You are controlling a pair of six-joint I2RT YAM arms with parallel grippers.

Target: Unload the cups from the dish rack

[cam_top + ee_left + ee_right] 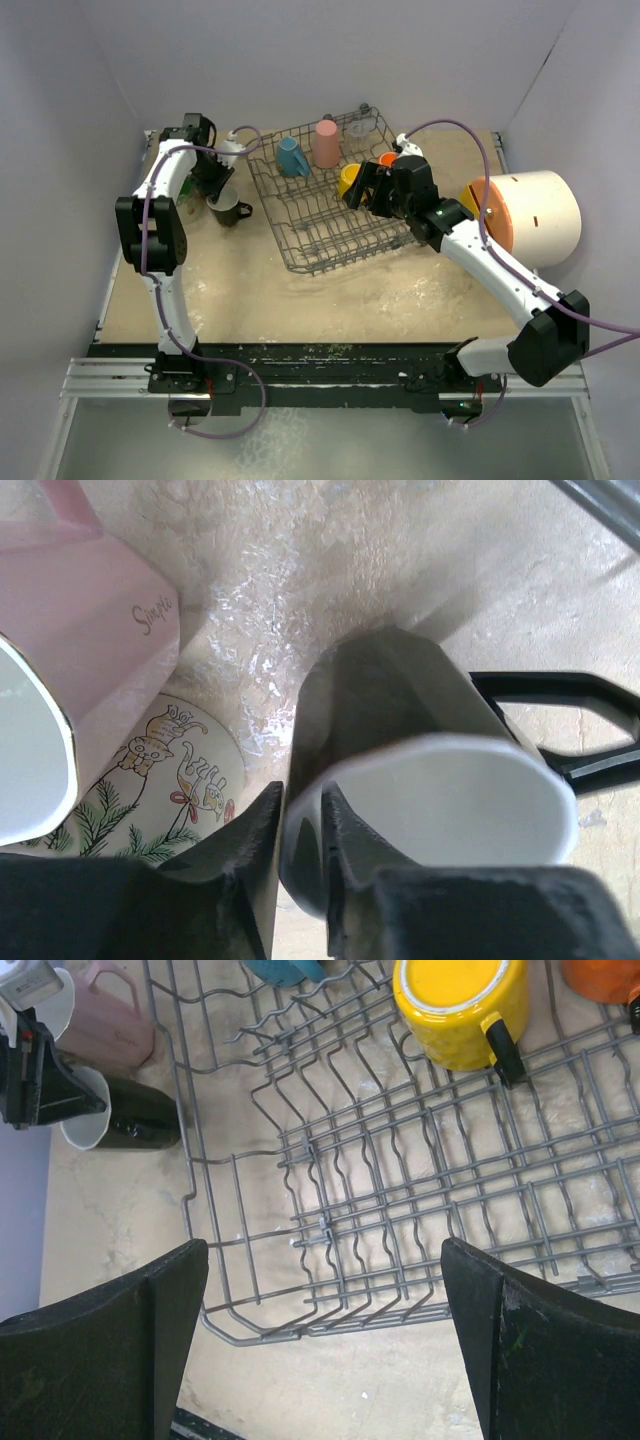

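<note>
White walls close in a tan desk (pixel 300 300), with the dish rack (pixel 322 228) set aslant at its middle. Inside the rack, along the far side, sit a blue cup (pixel 292 157), a tall pink tumbler (pixel 326 145) and a clear glass (pixel 360 122). A yellow cup (pixel 348 180) (dark handle, seen from the right wrist) and an orange cup (pixel 387 159) lie toward the rack's right side. Three cups are out of the rack, just left of it: a black mug (pixel 229 210), a pale pink mug (pixel 95 630) with the word "Simple" on it, and a cream mug (pixel 175 780) printed with cats and pine sprigs. The pink and cream mugs are close together.

The left jaws straddle the black mug's rim, one finger (pixel 250 860) outside the wall and the other inside the white bowl. Whether they press the wall or stand just off it I cannot tell. The right jaws hang wide apart over the rack's right part, just beside the yellow cup, holding nothing. A big white cylinder (pixel 535 215) with an orange end lies at the desk's right edge.
</note>
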